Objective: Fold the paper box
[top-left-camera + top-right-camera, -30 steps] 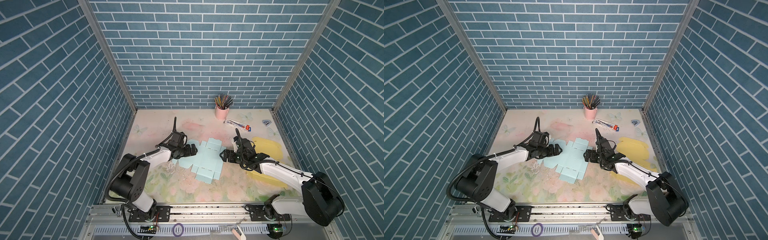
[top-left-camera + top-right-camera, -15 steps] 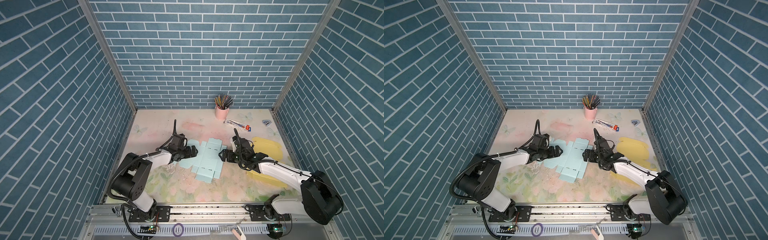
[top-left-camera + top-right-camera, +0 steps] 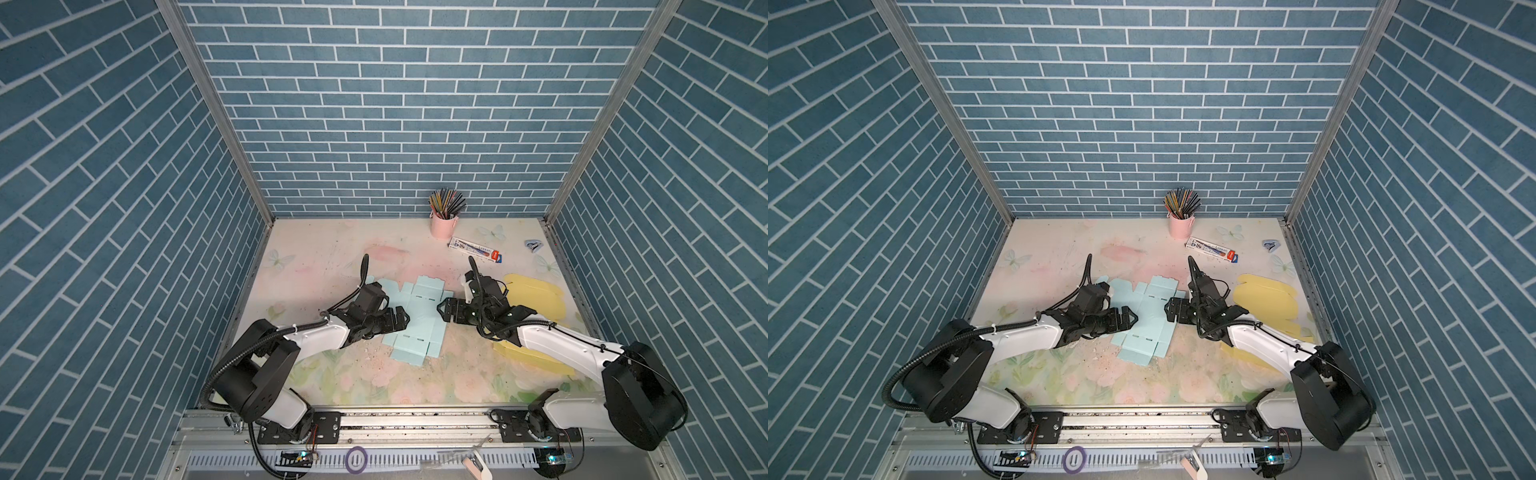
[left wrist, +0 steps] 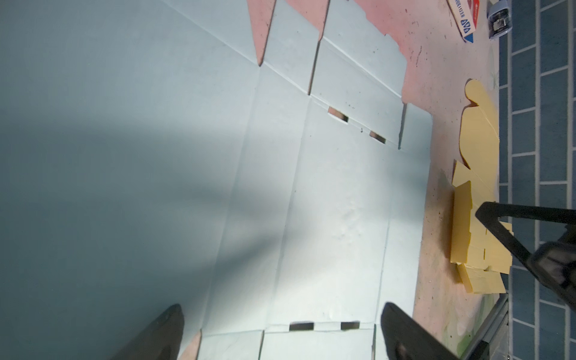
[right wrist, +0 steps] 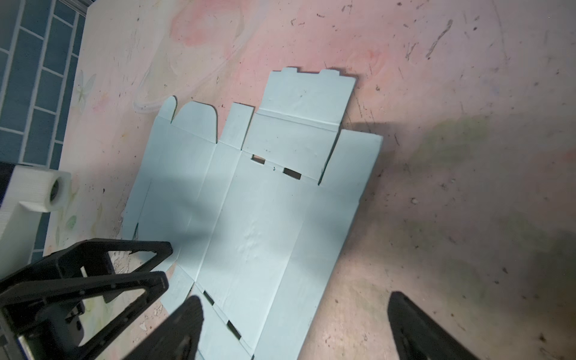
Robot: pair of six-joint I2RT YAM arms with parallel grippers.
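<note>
The light blue paper box (image 3: 419,320) is lying flat and unfolded in the middle of the table (image 3: 374,382), flaps spread out, and it is showing the same way in both top views (image 3: 1148,320). The left gripper (image 3: 400,319) is reaching in low over the sheet's left edge, its jaws spread wide and gripping nothing. From the left wrist view, the two dark fingertips (image 4: 162,330) are framing the creased panels of the box (image 4: 311,187), with slots showing along the fold lines. Whether they are touching the paper cannot be told.

The right gripper (image 3: 444,309) is sitting at the sheet's right edge, jaws also parted and empty. In the right wrist view, one finger (image 5: 187,318) is hanging over the box (image 5: 265,202) and the other over bare table.

A yellow paper cutout (image 3: 536,291) is lying under the right arm. A pink cup of pencils (image 3: 444,224) is standing at the back wall, with a small flat carton (image 3: 476,249) just beside it.
</note>
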